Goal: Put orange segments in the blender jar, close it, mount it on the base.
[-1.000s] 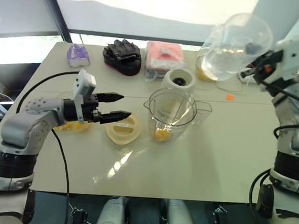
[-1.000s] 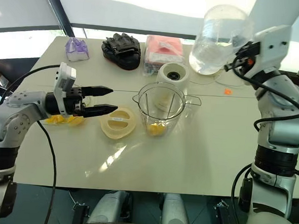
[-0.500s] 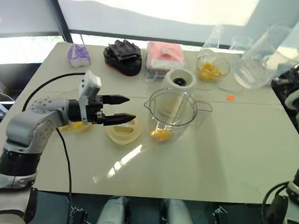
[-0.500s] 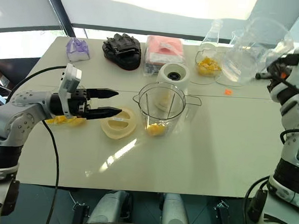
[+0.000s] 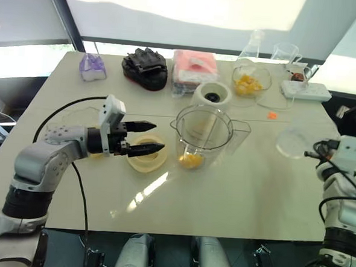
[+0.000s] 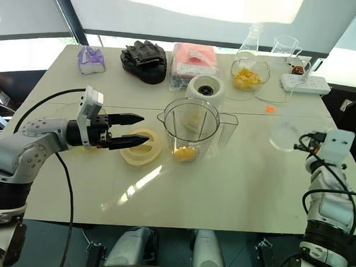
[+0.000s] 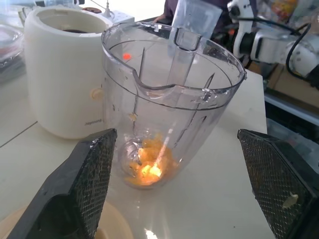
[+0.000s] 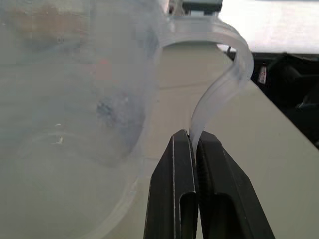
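The blender jar (image 5: pixel 203 134) stands upright and uncovered at mid-table, with orange segments (image 5: pixel 191 161) lying in its bottom. Right behind it sits the cream base (image 5: pixel 212 96). More orange segments fill a clear bowl (image 5: pixel 248 84) at the back. My left gripper (image 5: pixel 158 136) is open and level, well above the pale-yellow lid (image 5: pixel 144 157), pointing at the jar; in the left wrist view the jar (image 7: pixel 169 104) stands between its fingers (image 7: pixel 82 186) but farther off. My right gripper (image 8: pixel 192 137) is shut on the thin handle of an empty clear cup (image 5: pixel 294 140), held low near the table's right edge.
Along the back lie a purple item (image 5: pixel 92 66), a black glove (image 5: pixel 147 67), a pink pack (image 5: pixel 194 67), a clear flask (image 5: pixel 253 44), a beaker (image 5: pixel 285 53) and a white power strip (image 5: pixel 306 90). A tiny orange scrap (image 5: pixel 271 115) lies right of the base.
My right arm has swung down and to the right with the clear cup, from high over the back bowl to low at the table's right edge. The left gripper stayed open over the lid.
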`<state>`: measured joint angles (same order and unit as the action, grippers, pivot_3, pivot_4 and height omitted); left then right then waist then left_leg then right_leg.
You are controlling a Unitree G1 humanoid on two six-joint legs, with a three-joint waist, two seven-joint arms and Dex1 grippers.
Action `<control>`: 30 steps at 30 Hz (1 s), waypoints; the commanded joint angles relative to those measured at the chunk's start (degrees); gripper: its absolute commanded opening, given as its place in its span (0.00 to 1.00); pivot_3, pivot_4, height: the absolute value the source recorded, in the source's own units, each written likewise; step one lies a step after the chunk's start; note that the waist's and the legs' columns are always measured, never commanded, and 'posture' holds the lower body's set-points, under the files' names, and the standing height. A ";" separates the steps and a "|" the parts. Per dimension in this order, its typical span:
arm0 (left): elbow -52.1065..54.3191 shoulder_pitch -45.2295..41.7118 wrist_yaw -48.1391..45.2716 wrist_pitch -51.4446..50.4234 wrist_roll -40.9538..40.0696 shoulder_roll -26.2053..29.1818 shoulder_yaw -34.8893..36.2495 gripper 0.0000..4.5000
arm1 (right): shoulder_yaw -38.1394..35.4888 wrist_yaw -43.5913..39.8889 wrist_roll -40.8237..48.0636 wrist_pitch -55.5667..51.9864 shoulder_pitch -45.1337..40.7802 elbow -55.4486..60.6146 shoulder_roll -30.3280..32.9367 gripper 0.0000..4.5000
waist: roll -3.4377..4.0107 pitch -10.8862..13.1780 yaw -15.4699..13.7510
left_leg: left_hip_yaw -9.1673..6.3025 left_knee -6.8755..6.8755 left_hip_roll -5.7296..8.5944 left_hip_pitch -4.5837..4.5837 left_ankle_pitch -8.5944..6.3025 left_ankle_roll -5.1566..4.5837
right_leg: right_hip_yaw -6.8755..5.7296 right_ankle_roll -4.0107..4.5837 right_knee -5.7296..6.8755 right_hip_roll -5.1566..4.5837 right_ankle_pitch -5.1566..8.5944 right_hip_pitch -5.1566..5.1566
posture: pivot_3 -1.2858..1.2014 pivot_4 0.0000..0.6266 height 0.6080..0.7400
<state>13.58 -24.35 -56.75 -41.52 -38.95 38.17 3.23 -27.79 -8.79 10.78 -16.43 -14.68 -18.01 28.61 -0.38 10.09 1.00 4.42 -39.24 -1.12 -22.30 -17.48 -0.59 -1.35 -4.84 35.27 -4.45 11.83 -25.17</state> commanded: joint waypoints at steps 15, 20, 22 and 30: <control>-2.41 0.91 2.19 1.90 0.57 0.50 3.88 0.90 | 2.64 2.19 -3.15 17.03 -3.61 -16.23 1.18 0.87 | -0.01 -0.01 0.46 | 0.04 0.00 -0.01 0.18 0.00 0.01 | 0.10 -0.01 -0.01 -0.01 -0.01 0.13 | 0.52 0.24 1.00; -2.53 0.89 2.23 2.14 0.69 0.37 3.75 0.90 | 2.66 3.01 -2.97 16.92 -2.53 -15.04 0.85 1.00 | -0.01 -0.01 1.11 | 0.02 0.00 -0.03 0.38 0.00 0.01 | 0.10 0.00 0.00 0.00 0.00 0.33 | 0.52 0.24 1.00; -2.84 0.67 2.22 2.36 0.85 0.21 3.55 0.90 | 2.70 3.37 -2.71 16.51 -1.20 -13.43 0.39 1.00 | -0.01 -0.01 1.26 | 0.02 0.00 -0.04 0.41 0.00 0.01 | 0.10 0.00 -0.01 0.00 0.00 0.36 | 0.52 0.24 1.00; -4.24 0.15 1.83 3.41 1.56 0.06 2.91 0.90 | 2.52 5.89 -2.45 14.38 5.59 -4.08 -1.91 1.00 | -0.01 0.00 1.37 | 0.03 0.00 -0.10 0.49 0.00 0.01 | 0.12 0.03 -0.01 -0.01 0.02 0.42 | 0.52 0.24 1.00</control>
<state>8.92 -23.23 -54.67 -39.29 -37.51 38.04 5.41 -24.49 -3.67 7.91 -2.04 -9.47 -25.60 26.79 -0.39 10.09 2.38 4.44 -39.23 -1.30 -21.81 -17.48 -0.59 -1.23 -4.72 35.27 -4.47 11.90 -24.74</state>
